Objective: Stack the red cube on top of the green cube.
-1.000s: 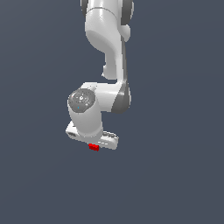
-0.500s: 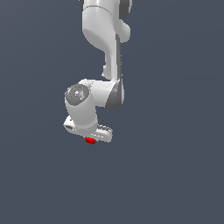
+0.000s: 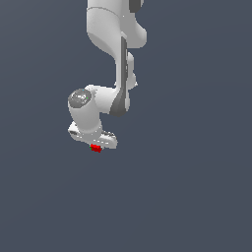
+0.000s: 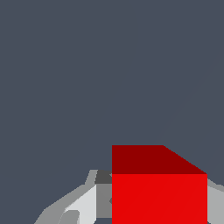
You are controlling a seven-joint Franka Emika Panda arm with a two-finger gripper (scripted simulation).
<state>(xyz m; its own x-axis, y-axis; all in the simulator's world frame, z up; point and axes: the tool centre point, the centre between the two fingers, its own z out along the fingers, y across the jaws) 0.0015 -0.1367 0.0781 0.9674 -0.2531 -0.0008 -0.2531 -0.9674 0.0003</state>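
The pincer (image 3: 96, 146) grips the red cube (image 3: 96, 148), which sits between its fingers (image 4: 83, 205) under the white arm (image 3: 106, 39), in the middle-left of the exterior view; the green cube appears only as a sliver at the red cube's left edge

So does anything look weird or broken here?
Nothing looks broken or spilled. The pincer holds the red cube squarely between its fingers, and the cube looks whole in the wrist view. The one odd thing: the green cube it should go on is almost wholly hidden, with only a sliver showing beside the red cube.
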